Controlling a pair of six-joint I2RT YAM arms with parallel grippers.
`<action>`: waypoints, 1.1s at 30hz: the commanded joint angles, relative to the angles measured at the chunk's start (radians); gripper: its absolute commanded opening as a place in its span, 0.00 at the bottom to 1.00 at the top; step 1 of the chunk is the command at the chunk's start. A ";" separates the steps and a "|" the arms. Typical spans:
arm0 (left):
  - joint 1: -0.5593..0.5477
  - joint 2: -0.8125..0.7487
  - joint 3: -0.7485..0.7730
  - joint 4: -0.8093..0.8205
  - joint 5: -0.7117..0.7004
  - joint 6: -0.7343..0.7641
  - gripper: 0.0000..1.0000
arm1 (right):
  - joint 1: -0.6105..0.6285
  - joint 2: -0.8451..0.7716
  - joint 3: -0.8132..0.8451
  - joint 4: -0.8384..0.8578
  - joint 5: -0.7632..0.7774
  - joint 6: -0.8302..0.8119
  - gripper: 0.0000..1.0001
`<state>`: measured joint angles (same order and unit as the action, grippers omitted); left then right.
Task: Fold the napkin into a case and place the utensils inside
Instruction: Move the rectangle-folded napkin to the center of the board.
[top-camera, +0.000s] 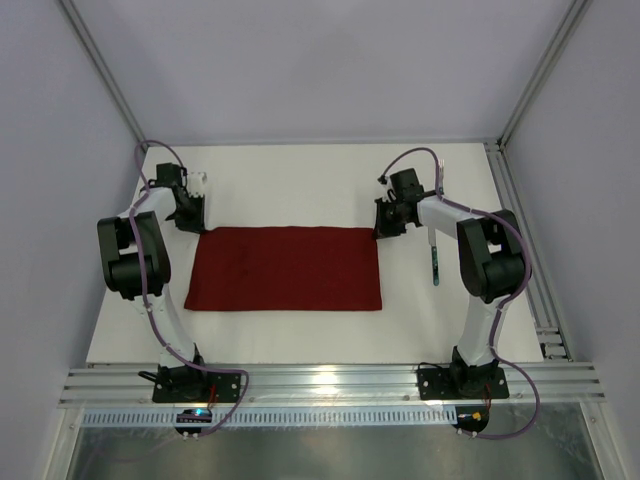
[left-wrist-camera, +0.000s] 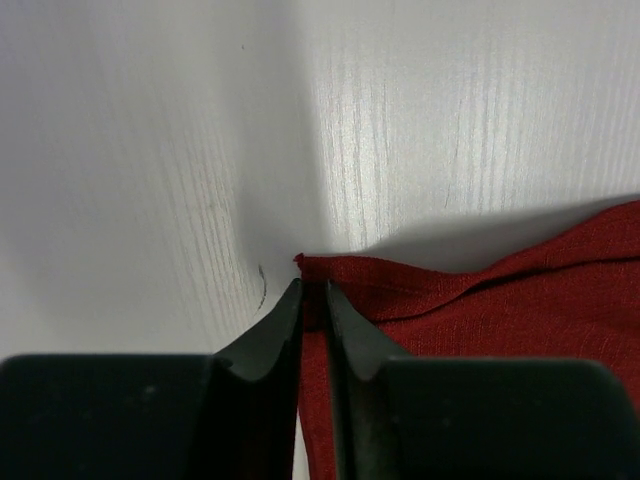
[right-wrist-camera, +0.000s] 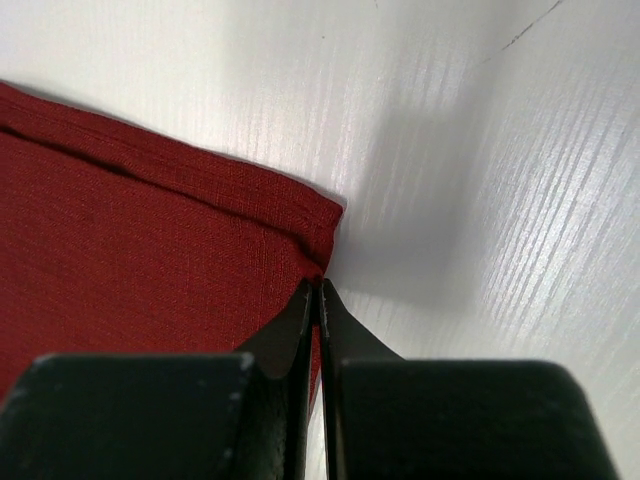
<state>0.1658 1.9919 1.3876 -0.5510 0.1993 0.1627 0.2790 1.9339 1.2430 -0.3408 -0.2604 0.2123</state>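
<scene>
- The left gripper has its jaws drawn in to a thin slit. The napkin fills that slit, pinched at its edge right by a corner.
- The right gripper has its jaws pressed together. The tips meet on the napkin's side edge, and a red sliver shows between them.
- Just past the left tips the corner's point pokes out, its hem slightly lifted and wrinkled.
- Just past the right tips, a little to their right, the other far corner lies flat, with a ridge running along its edge.
- Between the two pairs of jaws the dark red cloth stretches as a flat rectangle, reaching back from them toward the arm bases.
- Beyond the right jaws, on the side away from the cloth and apart from it, a utensil with a teal handle lies beside the right arm. I cannot tell whether it is one piece or two.
- Ahead of both sets of tips is white table.
</scene>
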 joint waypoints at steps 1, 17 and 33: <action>0.006 -0.047 -0.012 0.002 0.018 -0.008 0.10 | -0.004 -0.084 0.023 -0.004 0.000 -0.021 0.04; 0.008 -0.196 -0.061 -0.024 0.118 -0.011 0.00 | -0.006 -0.142 0.015 -0.017 -0.010 -0.027 0.04; -0.012 -0.203 -0.140 0.074 -0.038 0.014 0.00 | -0.006 -0.121 -0.010 0.016 -0.033 -0.016 0.04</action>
<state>0.1505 1.8034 1.2465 -0.5716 0.2592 0.1867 0.2779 1.8435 1.2282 -0.3614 -0.2768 0.1921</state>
